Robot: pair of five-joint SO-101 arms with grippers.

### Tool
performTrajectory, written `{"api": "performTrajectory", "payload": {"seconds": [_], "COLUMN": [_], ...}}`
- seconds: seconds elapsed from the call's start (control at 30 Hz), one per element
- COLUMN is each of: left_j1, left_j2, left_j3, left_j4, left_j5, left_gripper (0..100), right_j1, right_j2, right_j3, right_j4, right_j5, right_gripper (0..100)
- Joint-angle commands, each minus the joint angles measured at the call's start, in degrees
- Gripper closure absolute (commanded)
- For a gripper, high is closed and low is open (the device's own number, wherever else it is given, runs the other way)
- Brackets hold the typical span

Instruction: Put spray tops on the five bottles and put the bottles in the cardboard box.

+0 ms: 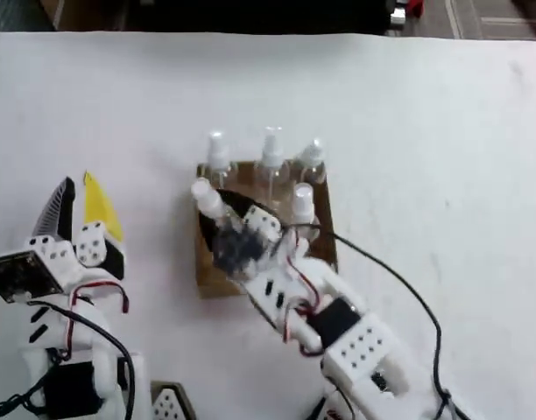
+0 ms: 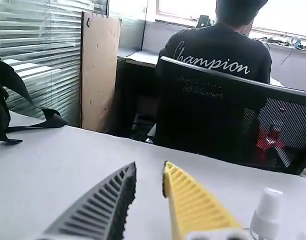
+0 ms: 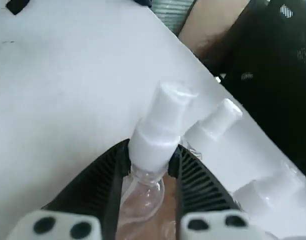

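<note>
The cardboard box (image 1: 217, 278) lies flat mid-table. Three clear bottles with white spray tops (image 1: 272, 147) stand along its far edge, and another (image 1: 301, 203) stands just in front of them. My right gripper (image 1: 217, 210) (image 3: 152, 150) is over the box's left part, shut on the neck of a tilted bottle with a spray top (image 1: 204, 194) (image 3: 160, 125). To the left of the box my left gripper (image 1: 78, 179) (image 2: 149, 167) hangs over bare table. Its black and yellow fingers are a little open with nothing between them. One spray top (image 2: 267, 212) shows beside the yellow finger.
The right arm's black cable (image 1: 399, 280) runs over the table to the right of the box. A black bag (image 2: 3, 100) lies at the table's far side. Open white tabletop surrounds the box on all sides.
</note>
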Motion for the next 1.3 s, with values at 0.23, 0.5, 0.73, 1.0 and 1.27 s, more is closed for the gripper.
{"api": "performTrajectory", "payload": {"seconds": [0.23,0.5,0.73,1.0,1.27], "left_j1": [1.9,1.9,1.9,1.9,1.9], "left_j2": [-0.1,-0.1,-0.1,-0.1,-0.1], "left_j3": [1.3,1.5,1.5,1.5,1.5], "left_j4": [-3.7,-4.2,-4.2,-4.2,-4.2], "left_j5": [0.5,0.5,0.4,0.4,0.4], "left_gripper": [91,91,91,91,91], "right_j1": [1.5,1.5,1.5,1.5,-0.3], "right_j2": [-17.0,-15.8,-15.7,-15.6,-15.6], "right_j3": [12.2,19.2,19.3,20.4,22.3], "right_j4": [-9.3,-19.4,-18.2,-18.3,-18.3], "right_j5": [1.3,1.5,1.1,1.1,1.1], "right_gripper": [98.1,98.1,98.1,98.1,98.1]}}
